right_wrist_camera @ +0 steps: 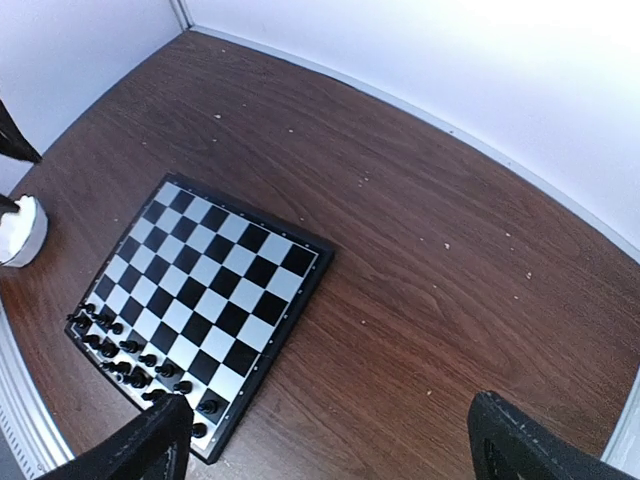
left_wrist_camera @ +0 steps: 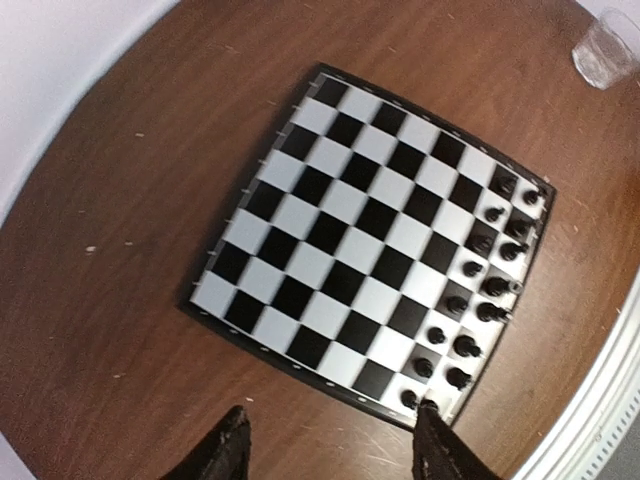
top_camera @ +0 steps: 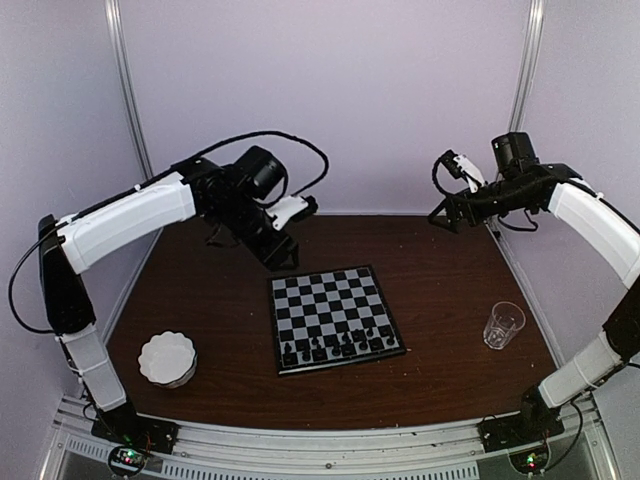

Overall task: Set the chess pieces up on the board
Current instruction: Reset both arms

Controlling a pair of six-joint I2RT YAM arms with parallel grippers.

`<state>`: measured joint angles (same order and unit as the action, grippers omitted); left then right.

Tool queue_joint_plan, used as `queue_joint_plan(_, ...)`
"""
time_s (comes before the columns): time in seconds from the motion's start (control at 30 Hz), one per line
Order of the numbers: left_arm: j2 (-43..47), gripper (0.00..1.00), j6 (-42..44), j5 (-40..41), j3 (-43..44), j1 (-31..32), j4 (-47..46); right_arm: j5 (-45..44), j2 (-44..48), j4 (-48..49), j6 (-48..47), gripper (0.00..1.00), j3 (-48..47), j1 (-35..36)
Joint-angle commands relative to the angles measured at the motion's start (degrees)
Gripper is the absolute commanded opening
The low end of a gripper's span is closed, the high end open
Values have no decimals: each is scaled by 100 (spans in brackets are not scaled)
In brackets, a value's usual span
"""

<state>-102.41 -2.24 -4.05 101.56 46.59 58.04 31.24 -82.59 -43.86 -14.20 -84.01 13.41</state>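
The board [top_camera: 333, 305] lies flat in the middle of the brown table. Several small black chess pieces [top_camera: 338, 345] stand in two rows along its near edge. My left gripper [top_camera: 278, 256] hangs in the air over the board's far left corner. In the left wrist view the left gripper [left_wrist_camera: 335, 452] is open with nothing between its fingers, and the board [left_wrist_camera: 350, 240] and the chess pieces [left_wrist_camera: 478, 290] lie below it. My right gripper [top_camera: 447, 220] is raised at the back right, away from the board. It [right_wrist_camera: 335, 450] is wide open and empty above bare table beside the board [right_wrist_camera: 215, 285] and chess pieces [right_wrist_camera: 130, 352].
A round white scalloped dish [top_camera: 167, 358] sits near the front left, with its edge [right_wrist_camera: 22, 232] also in the right wrist view. A clear glass cup [top_camera: 503, 324] stands to the right of the board, and the cup [left_wrist_camera: 605, 48] is at the top right of the left wrist view. Pale walls enclose the table.
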Motion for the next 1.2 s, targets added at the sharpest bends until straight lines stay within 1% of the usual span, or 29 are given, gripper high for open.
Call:
queue_joint_plan(0.0, 501, 58, -6, 473, -276, -532, -761, -856, 164, 269, 394, 100, 166, -21)
queue_joint_plan(0.07, 644, 58, -144, 740, -516, -694, -1070, -812, 312, 459, 405, 99, 378, -20)
queue_joint_plan(0.17, 912, 59, -157, 1211, -976, -728, -1580, -837, 383, 450, 384, 100, 455, -22)
queue_joint_plan(0.27, 1186, 61, -162, 1269, -1604, -730, -2211, -970, 403, 398, 426, 99, 525, -23)
queue_joint_plan(0.33, 1358, 61, -249, 1311, -2040, -730, -2613, -1171, 486, 553, 569, 100, 768, -16)
queue_joint_plan(0.4, 1562, 62, -372, 1472, -2490, -745, -3023, -1568, 620, 812, 677, 99, 1108, -30)
queue_joint_plan(0.43, 1680, 63, -434, 1586, -2717, -762, -3244, -1728, 696, 926, 696, 99, 1250, -43)
queue_joint_plan(0.5, 1914, 69, -571, 1771, -3105, -805, -3600, -1743, 826, 1073, 684, 99, 1405, -86)
queue_joint_plan(0.57, 2087, 73, -624, 1781, -3336, -866, -3826, -1710, 970, 1165, 686, 99, 1459, -117)
queue_joint_plan(0.7, 2222, 74, -662, 1786, -3444, -888, -3957, -1558, 983, 1043, 675, 100, 1282, -154)
queue_joint_plan(0.87, 2359, 75, -701, 1808, -3540, -901, -4075, -1541, 931, 1079, 614, 99, 1311, -172)
queue_joint_plan(1.17, 2258, 75, -677, 1763, -3486, -901, -4003, -1318, 833, 1003, 553, 99, 1244, -180)
